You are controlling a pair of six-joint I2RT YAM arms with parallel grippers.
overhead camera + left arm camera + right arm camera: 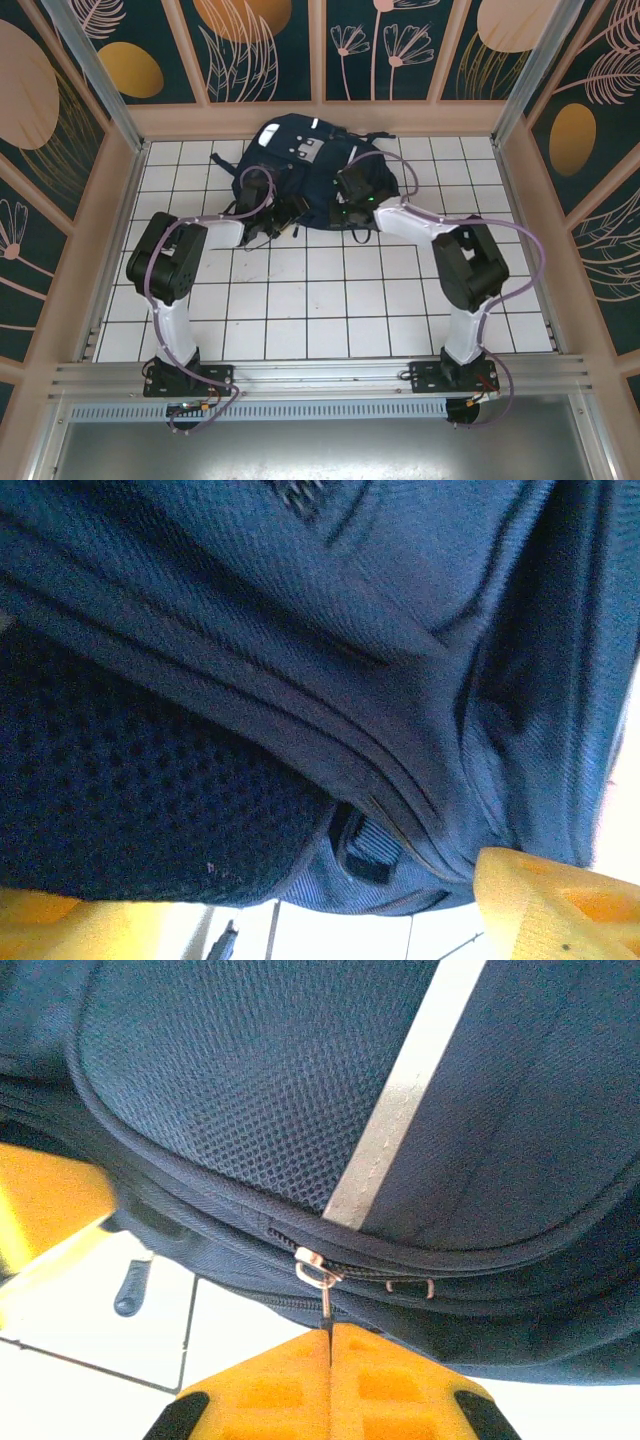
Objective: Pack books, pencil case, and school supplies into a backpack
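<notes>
The navy backpack [300, 165] lies at the back middle of the tiled table, grey-white patch facing up. My right gripper [352, 192] is at its right side. In the right wrist view its yellow fingers [280, 1380] are pressed together, and my right gripper [330, 1332] is shut on the metal zipper pull [322, 1285] of the backpack [250, 1090]. My left gripper [275, 218] is at the bag's near left edge. In the left wrist view my left gripper [290, 910] is open, fingers [540, 900] far apart under the backpack [300, 630]. The books, pencil case and school supplies are out of view.
A white reflective stripe [400, 1110] runs across the bag's mesh panel above the zipper. A dark strap tab [130, 1290] lies on the white tiles [320, 300]. A yellow finger of my left gripper shows at the left edge of the right wrist view. Wooden walls [120, 200] border the table.
</notes>
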